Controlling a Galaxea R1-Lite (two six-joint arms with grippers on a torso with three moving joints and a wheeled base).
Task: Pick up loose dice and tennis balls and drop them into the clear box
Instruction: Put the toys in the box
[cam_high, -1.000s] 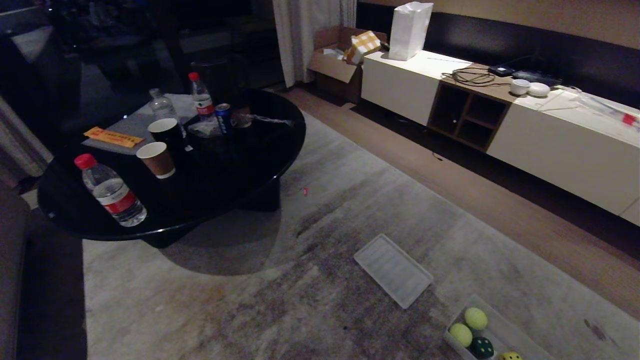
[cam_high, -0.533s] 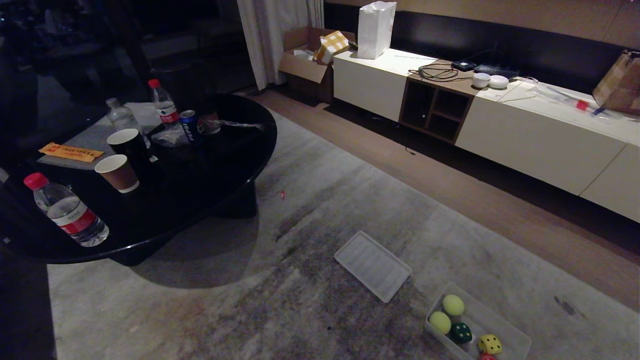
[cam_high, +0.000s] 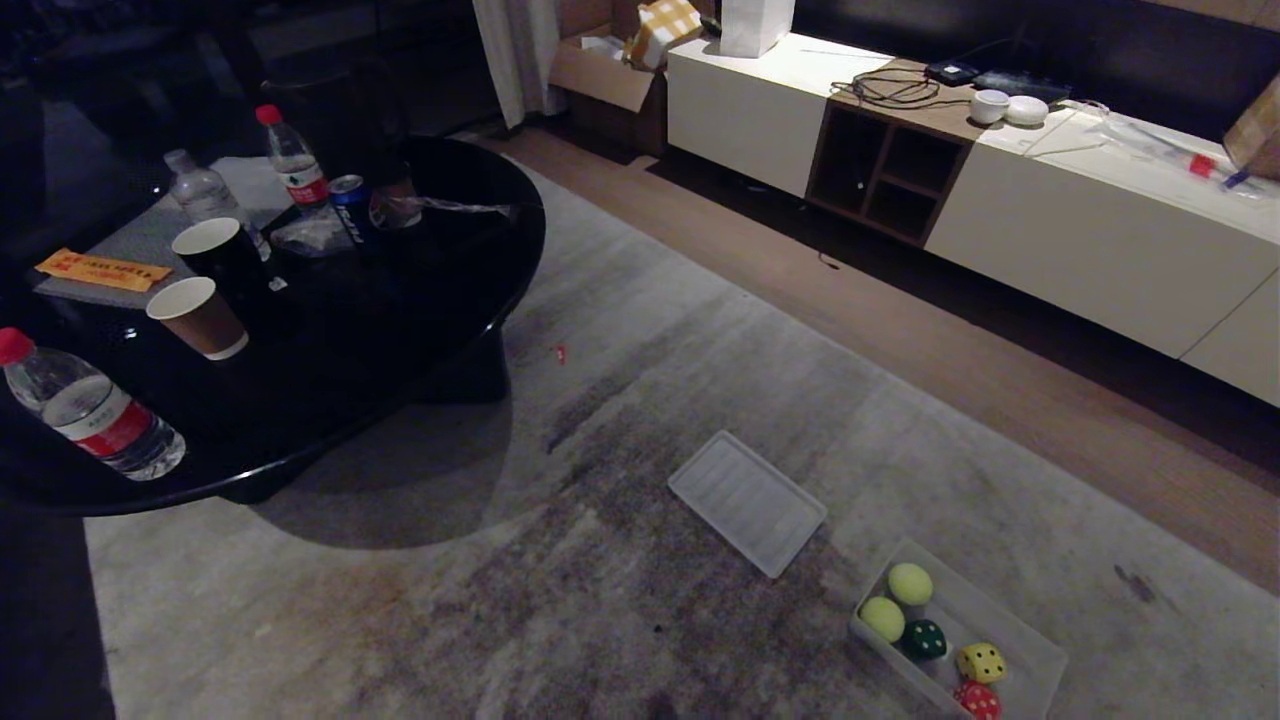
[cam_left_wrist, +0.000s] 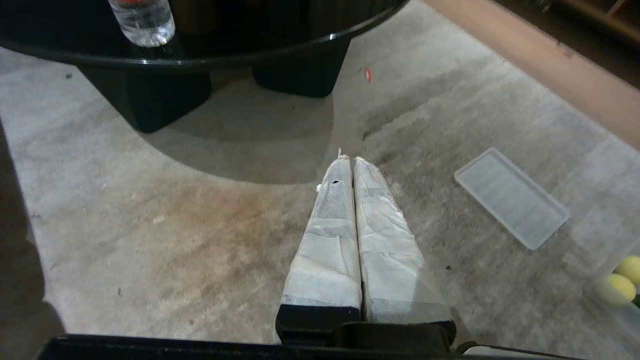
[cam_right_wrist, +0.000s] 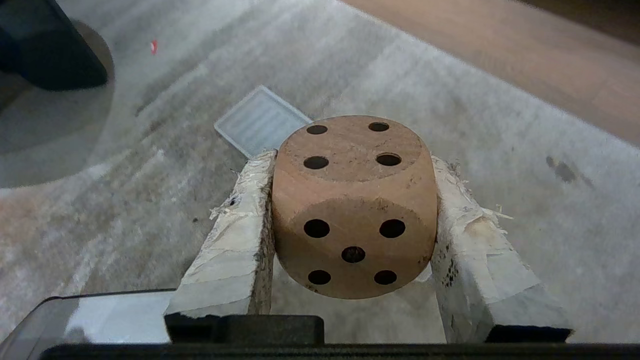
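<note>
Sliding across the head view is the whole room, because the robot is bending and the camera is moving with it; the things themselves are not moving. More of the clear box (cam_high: 1040, 665) is showing now than a second ago, and the red die (cam_high: 979, 699) inside it is coming into sight.

Lying in the box are two tennis balls (cam_high: 910, 583), the dark green die (cam_high: 924, 639), the yellow die (cam_high: 981, 662) and the red one. The box is sitting on the rug (cam_high: 600, 560), just beside the flat ribbed lid (cam_high: 747, 502). The round black bench (cam_high: 400, 340) with bottles and cups is standing well apart from it.

Neither arm is showing in the head view. The right pincer (cam_right_wrist: 350, 210) is squeezing the beige die (cam_right_wrist: 354, 205) between its two taped fingers (cam_right_wrist: 235, 250), up above the rug. The left pincer (cam_left_wrist: 352, 165) is clenched with nothing in it, and it is hanging over the rug doing nothing.

I think the beige die is the last loose thing, so the job is nearly done. To do this step well, the robot should bring the die right over the middle of the box, not over the lid. It should get low before letting go, so the die is not bouncing out or knocking the balls.
</note>
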